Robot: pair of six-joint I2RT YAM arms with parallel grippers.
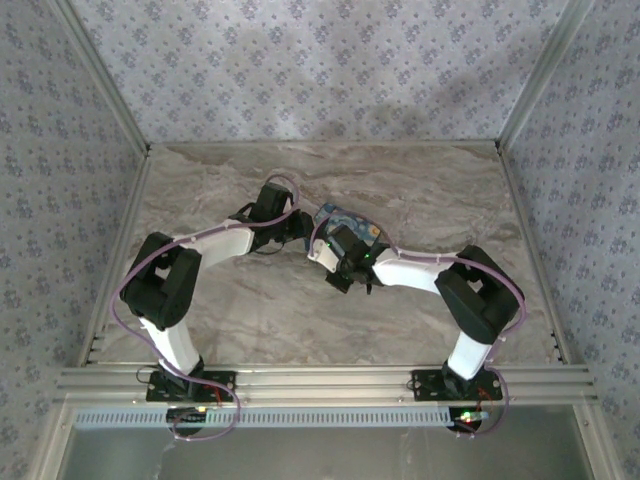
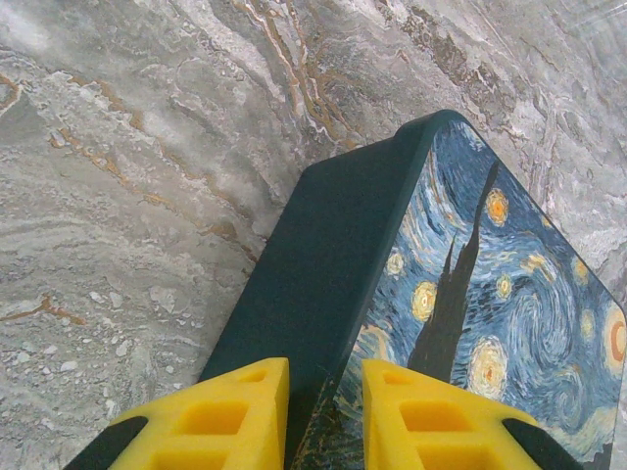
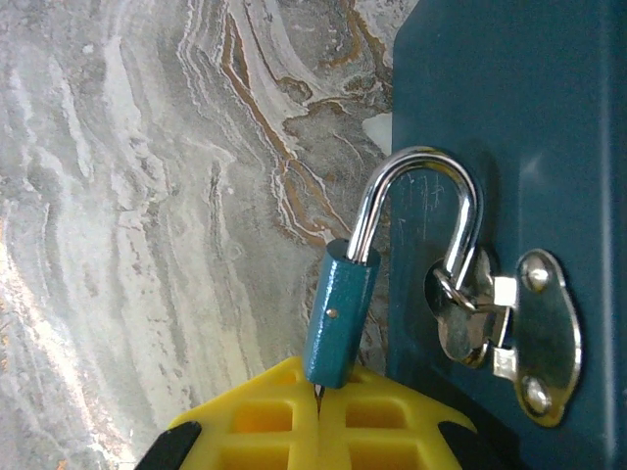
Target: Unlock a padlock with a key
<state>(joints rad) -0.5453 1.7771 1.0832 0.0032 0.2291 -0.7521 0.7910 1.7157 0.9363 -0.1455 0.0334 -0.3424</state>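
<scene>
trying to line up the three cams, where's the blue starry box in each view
top external: blue box at mid-table, between the two wrists.
left wrist: the box runs from bottom centre to the right edge, just above the left gripper.
right wrist: the box fills the right side, plain face with hasp and padlock.
shared landmark: the brown-veined marble table.

Painted padlock (image 3: pixel 338 313) (polished metal shackle (image 3: pixel 423 160))
</scene>
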